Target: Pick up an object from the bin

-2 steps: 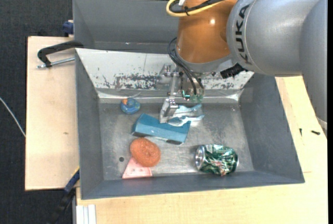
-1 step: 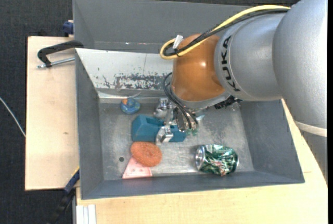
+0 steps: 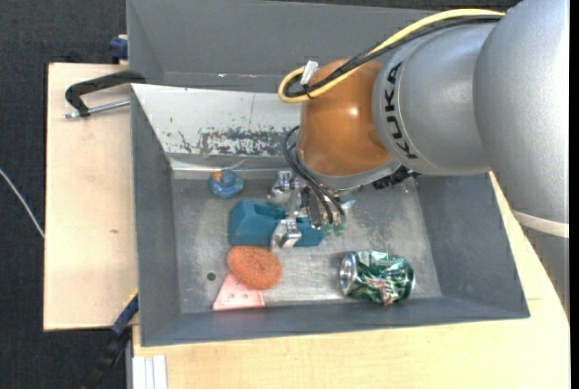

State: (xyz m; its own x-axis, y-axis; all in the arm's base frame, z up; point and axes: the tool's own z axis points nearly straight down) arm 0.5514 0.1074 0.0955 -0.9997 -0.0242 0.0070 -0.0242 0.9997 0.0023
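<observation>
My gripper (image 3: 291, 217) hangs low in the middle of the bin, under the orange wrist cover, its metal fingertips right over a teal blue block (image 3: 256, 222). One fingertip lies against the block's right part, the other stands just above it. An orange round sponge-like disc (image 3: 253, 266) lies directly in front of the block. A pink triangular piece (image 3: 239, 296) rests at the bin's front wall, below the disc.
A crushed green drink can (image 3: 376, 277) lies at the front right of the bin floor. A small blue round toy (image 3: 225, 185) sits near the back wall on the left. The arm covers the bin's right rear part.
</observation>
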